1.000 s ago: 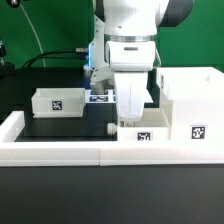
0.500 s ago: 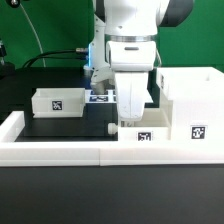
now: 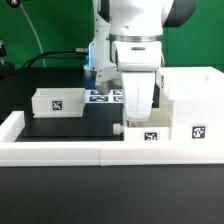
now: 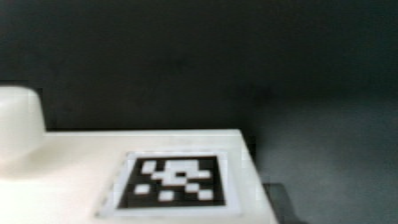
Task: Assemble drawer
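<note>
The near tray (image 3: 147, 133) is sitting against the border wall (image 3: 60, 152), tag facing out, and the housing (image 3: 192, 100) is standing just beside it at 3 o'clock; whether the two are touching I can't tell from here. The gripper (image 3: 138, 118) is hanging straight over that tray, so the tray is lying at 6 o'clock from it, directly underneath and very close. The arm is blocking the tray's back half, so its long axis is hidden. The fingers are dipping behind the tray's wall, and I can't tell whether they're apart, together or clamped on it. The wrist view is only showing a tag (image 4: 175, 182) on white plastic up close. The far tray (image 3: 57, 101) is waiting well apart at 9 o'clock, with the marker board (image 3: 103, 97) lying between. I'm judging the next move turns on that short 3 o'clock line into the housing.
</note>
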Controlling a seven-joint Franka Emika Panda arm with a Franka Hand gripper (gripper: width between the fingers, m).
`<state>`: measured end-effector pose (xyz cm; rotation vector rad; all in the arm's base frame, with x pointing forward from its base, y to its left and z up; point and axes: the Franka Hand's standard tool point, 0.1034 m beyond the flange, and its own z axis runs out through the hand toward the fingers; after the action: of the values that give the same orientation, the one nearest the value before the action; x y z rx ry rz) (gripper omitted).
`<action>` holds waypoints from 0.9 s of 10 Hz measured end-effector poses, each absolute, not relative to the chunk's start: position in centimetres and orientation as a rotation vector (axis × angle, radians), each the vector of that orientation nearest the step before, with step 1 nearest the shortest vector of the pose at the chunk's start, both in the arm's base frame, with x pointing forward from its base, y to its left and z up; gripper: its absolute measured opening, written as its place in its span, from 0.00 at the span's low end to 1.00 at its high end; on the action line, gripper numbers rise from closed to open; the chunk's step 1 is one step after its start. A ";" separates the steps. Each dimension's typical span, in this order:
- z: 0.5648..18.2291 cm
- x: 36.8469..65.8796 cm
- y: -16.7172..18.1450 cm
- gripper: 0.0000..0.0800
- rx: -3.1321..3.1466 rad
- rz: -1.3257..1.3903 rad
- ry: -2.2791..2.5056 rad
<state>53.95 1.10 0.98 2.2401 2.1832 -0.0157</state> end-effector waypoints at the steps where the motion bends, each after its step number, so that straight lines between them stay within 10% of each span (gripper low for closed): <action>1: 1.0 54.0 1.1 0.05 2.243 -0.017 2.180; 4: 1.0 53.9 0.9 0.14 2.249 -0.016 2.173; 6: 2.0 53.8 1.0 0.54 2.271 -0.003 2.138; 9: 5.4 54.2 0.9 0.79 2.285 0.039 2.079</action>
<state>54.25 0.94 5.36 2.2848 2.0793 0.0389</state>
